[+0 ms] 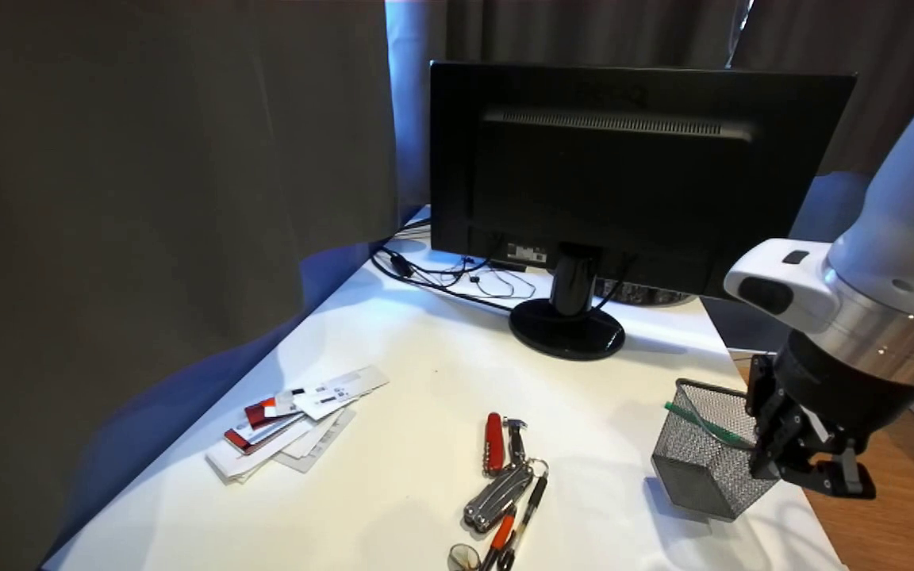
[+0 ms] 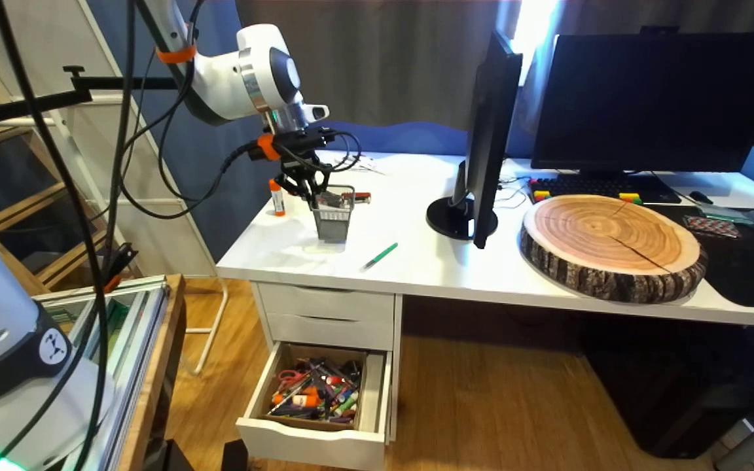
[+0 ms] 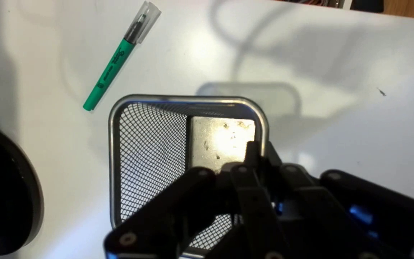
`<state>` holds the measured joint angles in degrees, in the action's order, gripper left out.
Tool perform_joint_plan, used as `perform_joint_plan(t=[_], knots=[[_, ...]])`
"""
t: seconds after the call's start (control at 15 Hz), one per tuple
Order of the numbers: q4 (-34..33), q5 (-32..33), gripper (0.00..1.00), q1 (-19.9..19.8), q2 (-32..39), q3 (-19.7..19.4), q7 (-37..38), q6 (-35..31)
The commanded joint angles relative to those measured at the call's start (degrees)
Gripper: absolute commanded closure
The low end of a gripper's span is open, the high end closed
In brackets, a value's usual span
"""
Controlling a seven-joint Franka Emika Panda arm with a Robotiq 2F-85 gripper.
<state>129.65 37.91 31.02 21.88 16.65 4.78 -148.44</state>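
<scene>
My gripper (image 3: 262, 153) is shut on the rim of a black wire-mesh pen holder (image 3: 149, 144), with one finger inside the wall and one outside. Seen in both exterior views, the holder (image 1: 687, 476) (image 2: 332, 226) hangs below the gripper (image 1: 758, 456) (image 2: 313, 195), slightly tilted, and its base appears a little off the white desk. The metal bottom shows bare in the wrist view, apart from what the fingers hide. A green marker (image 3: 110, 73) with a clear cap lies on the desk beside the holder; in an exterior view the marker (image 1: 677, 410) shows partly through the mesh.
A monitor (image 1: 624, 174) stands on a round black base (image 1: 568, 337). A red pocket knife (image 1: 493, 444), a multitool (image 1: 497, 500) and pens lie nearby, cards (image 1: 338, 392) farther off. A glue stick (image 2: 277, 199) stands near the holder. Below, a drawer (image 2: 311, 445) is pulled out.
</scene>
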Motion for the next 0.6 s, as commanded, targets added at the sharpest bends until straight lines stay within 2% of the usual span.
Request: perform_joint_plan(t=[0.0, 0.33, 0.53], knots=[[-4.36, 1.83, 0.67, 1.79, 3.78, -1.37, 1.14, 2.97], [-3.56, 2.80, 0.33, 3.21, 1.23, -2.70, 3.85, 3.36], [-1.34, 4.45, 0.13, 3.79, -2.09, -3.71, 8.61, 3.34]])
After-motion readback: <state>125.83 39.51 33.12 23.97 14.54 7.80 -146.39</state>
